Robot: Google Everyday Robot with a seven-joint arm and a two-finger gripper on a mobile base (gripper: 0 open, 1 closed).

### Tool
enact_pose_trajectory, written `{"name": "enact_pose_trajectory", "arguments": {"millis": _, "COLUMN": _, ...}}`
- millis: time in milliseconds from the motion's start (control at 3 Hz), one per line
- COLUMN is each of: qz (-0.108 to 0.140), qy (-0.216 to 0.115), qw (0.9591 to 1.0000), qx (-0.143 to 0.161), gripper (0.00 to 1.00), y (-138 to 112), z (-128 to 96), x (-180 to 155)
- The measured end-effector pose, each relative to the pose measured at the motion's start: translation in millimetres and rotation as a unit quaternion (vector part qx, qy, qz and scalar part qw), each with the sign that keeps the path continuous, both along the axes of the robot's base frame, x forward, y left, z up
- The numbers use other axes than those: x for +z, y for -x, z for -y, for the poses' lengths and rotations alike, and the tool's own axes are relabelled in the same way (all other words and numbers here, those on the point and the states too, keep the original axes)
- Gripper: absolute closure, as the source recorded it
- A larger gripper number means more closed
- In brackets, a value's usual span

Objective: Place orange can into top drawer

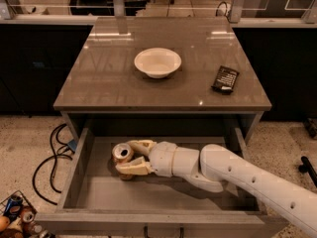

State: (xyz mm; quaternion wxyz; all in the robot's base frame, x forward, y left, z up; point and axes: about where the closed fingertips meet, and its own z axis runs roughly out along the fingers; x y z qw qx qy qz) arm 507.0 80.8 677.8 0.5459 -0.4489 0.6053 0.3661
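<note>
Warm, fairly dim light comes from overhead. The glossy table (124,83) throws back pale streaks along its far edge, and there's a small bright glint near the front lip. The bowl (157,62) glows brightest, with a soft shadow beneath it. The top drawer (74,172) is darker. Inside at its left, the gripper (124,156) clasps the orange can (121,151) and catches the light, while the arm (237,175) lays a dim shadow on the drawer floor.
</note>
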Motion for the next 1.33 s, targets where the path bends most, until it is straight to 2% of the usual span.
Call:
{"name": "enact_pose_trajectory", "arguments": {"millis": 333, "qz": 0.000, "qy": 0.000, "qw": 1.0000, "qx": 0.001, "gripper": 0.86, "y": 0.4, "z": -1.4, "x": 0.2}}
{"name": "enact_pose_trajectory", "arguments": {"millis": 667, "qz": 0.000, "qy": -0.001, "qw": 1.0000, "qx": 0.003, "gripper": 0.61, "y": 1.1, "z": -3.1, "x": 0.6}}
{"name": "enact_pose_trajectory", "arguments": {"millis": 1000, "qz": 0.001, "qy": -0.001, "qw": 1.0000, "qx": 0.005, "gripper": 0.30, "y": 1.9, "z": -5.3, "x": 1.2}}
{"name": "enact_pose_trajectory", "arguments": {"millis": 1333, "qz": 0.001, "qy": -0.001, "qw": 1.0000, "qx": 0.007, "gripper": 0.08, "y": 2.4, "z": -6.6, "x": 1.5}}
